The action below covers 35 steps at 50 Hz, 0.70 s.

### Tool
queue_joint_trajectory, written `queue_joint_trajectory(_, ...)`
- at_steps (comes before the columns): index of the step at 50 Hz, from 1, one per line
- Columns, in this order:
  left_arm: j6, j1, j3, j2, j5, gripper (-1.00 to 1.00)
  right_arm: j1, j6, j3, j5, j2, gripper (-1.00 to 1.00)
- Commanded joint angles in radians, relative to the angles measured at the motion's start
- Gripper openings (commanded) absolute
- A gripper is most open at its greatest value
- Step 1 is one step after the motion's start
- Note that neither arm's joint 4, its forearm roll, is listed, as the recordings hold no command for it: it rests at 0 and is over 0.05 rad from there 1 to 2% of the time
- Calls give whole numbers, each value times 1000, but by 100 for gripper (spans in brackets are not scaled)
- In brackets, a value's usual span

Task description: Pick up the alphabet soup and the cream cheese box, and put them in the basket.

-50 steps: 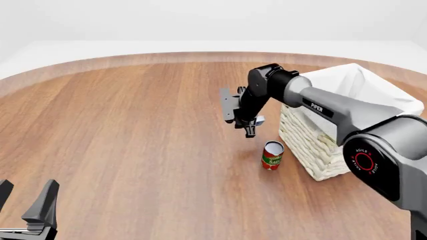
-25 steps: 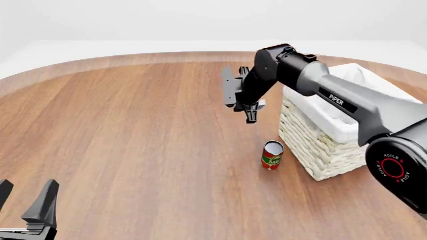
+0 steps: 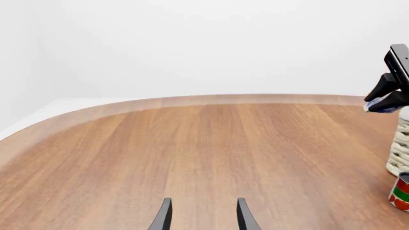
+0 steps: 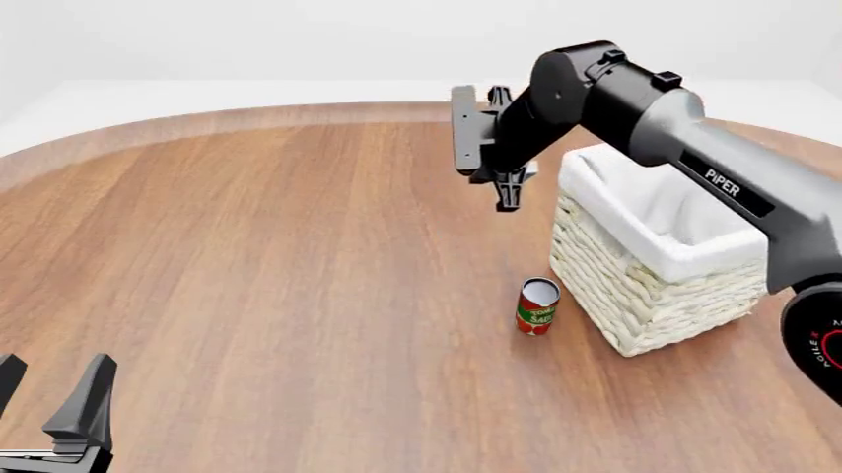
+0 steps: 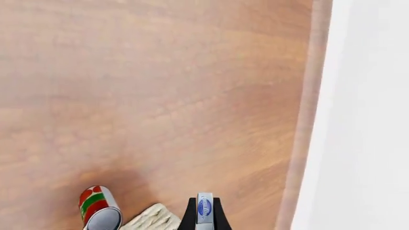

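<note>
A: What is shown by the right wrist view that the front view leaves unclear?

B: The cream cheese box [image 5: 204,209] is seen clamped edge-on between the two dark fingers of the right gripper [image 5: 204,215], its blue oval mark facing the camera. In the front view the right gripper [image 4: 511,185] is raised above the table [image 4: 263,256], just beside the far-left corner of the basket [image 4: 618,296], and only a pale sliver is made out between the fingers.

A: And the left gripper?

B: It is seen low at the near left corner of the front view [image 4: 50,394], fingers spread apart, nothing held. The same parted fingers are shown in the left wrist view [image 3: 203,215] over bare wood.

A: What else is on the table?

B: A red and green can [image 4: 537,306] is stood upright just beside the basket's left wall; it is caught in all three views. The alphabet soup cannot be found in any view; part of the basket's interior is hidden behind the right arm.
</note>
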<state>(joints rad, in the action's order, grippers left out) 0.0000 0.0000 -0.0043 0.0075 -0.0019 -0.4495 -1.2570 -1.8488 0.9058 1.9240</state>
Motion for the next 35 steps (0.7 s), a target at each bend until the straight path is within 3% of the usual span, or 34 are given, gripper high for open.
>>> queue_joint_trajectory(1, 0, 0, 0, 0, 0, 100, 3, 26, -28, -4, -45, -100)
queue_joint_trajectory(17, 0, 0, 0, 0, 0, 100, 31, 88, -37, -19, -98, -100)
queue_joint_trajectory(35, 0, 0, 0, 0, 0, 100, 88, 241, -149, 3, -94, -100)
